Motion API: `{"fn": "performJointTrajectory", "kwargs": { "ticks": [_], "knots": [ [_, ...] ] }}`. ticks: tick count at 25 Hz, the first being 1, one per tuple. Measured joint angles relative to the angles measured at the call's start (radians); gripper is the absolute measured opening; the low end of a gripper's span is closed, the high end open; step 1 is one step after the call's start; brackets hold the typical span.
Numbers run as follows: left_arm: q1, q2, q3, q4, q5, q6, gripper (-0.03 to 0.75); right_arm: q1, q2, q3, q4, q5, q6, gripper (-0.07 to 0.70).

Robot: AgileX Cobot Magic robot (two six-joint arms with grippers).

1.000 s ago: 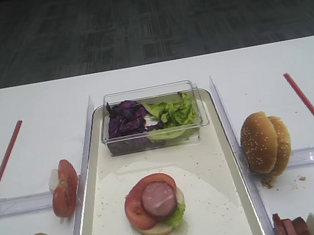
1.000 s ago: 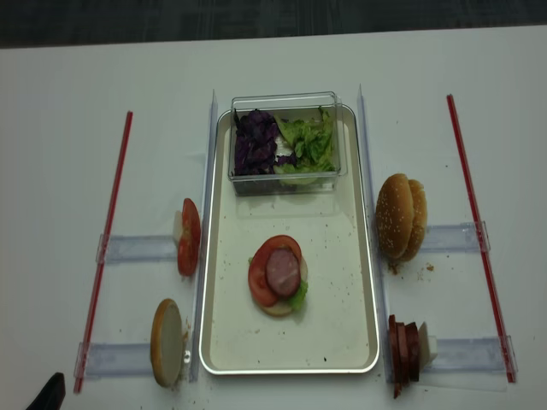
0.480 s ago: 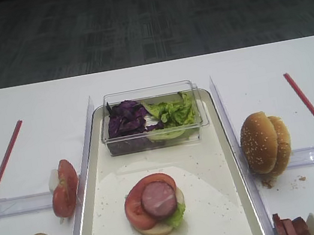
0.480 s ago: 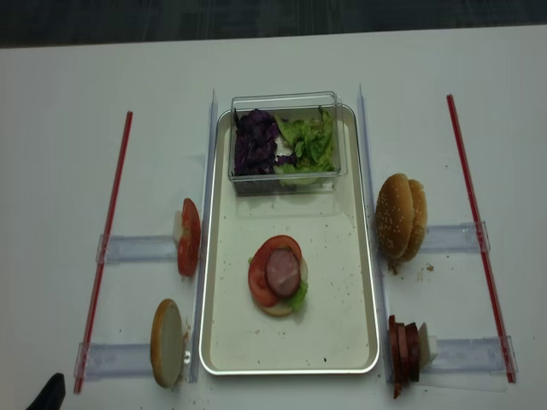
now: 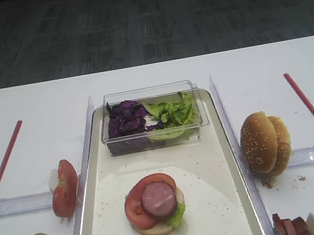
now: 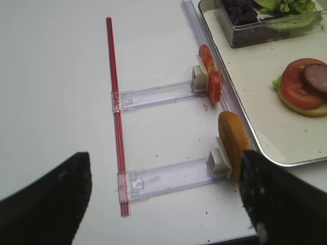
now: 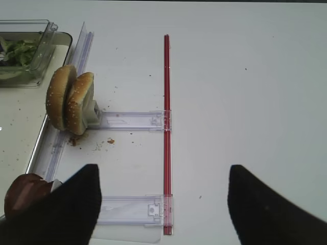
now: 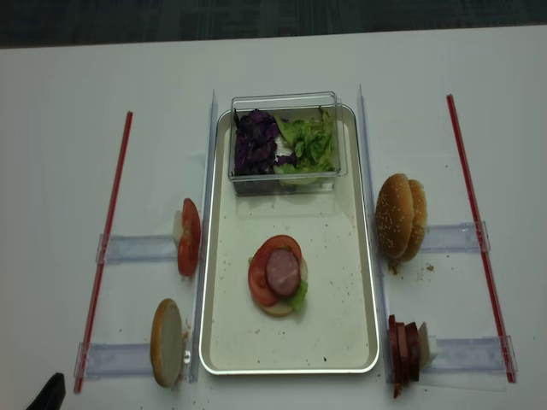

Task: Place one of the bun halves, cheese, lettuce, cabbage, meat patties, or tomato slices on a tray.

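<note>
Stack on tray (image 8: 355,282) had bottom bun, lettuce, tomato, patty. I held right gripper (image 7: 163,204) wide apart, empty. Left gripper (image 6: 163,199) wide apart, empty too. Bun halves (image 7: 69,102) stood ahead-left of right gripper. Next, I think: grab top bun.

Readable text: none is seen in any view.
Labels and brands: none can be made out on the long cream-white metal-rimmed tray (image 8: 359,299) or the small clear plastic box (image 8: 286,178).
Numbers and signs: none.
</note>
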Motion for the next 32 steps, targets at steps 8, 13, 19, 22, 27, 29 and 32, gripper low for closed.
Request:
{"fn": "performJointTrajectory", "kwargs": {
  "ticks": [8, 13, 19, 22, 27, 29, 32],
  "knots": [
    [0.0, 0.0, 0.0, 0.0, 0.0, 0.0, 0.545, 0.0, 0.0, 0.0, 0.0, 0.0, 0.0, 0.542],
    [0.0, 0.0, 0.0, 0.0, 0.0, 0.0, 0.545, 0.0, 0.0, 0.0, 0.0, 0.0, 0.0, 0.542],
    [0.0, 0.0, 0.0, 0.0, 0.0, 0.0, 0.545, 0.0, 0.0, 0.0, 0.0, 0.0, 0.0, 0.542],
    [0.0, 0.0, 0.0, 0.0, 0.0, 0.0, 0.545, 0.0, 0.0, 0.0, 0.0, 0.0, 0.0, 0.542],
    [0.0, 0.0, 0.0, 0.0, 0.0, 0.0, 0.545, 0.0, 0.0, 0.0, 0.0, 0.0, 0.0, 0.542],
    [0.0, 0.0, 0.0, 0.0, 0.0, 0.0, 0.545, 0.0, 0.0, 0.0, 0.0, 0.0, 0.0, 0.542],
    [0.0, 0.0, 0.0, 0.0, 0.0, 0.0, 0.545, 0.0, 0.0, 0.0, 0.0, 0.0, 0.0, 0.542]
  ]
}}
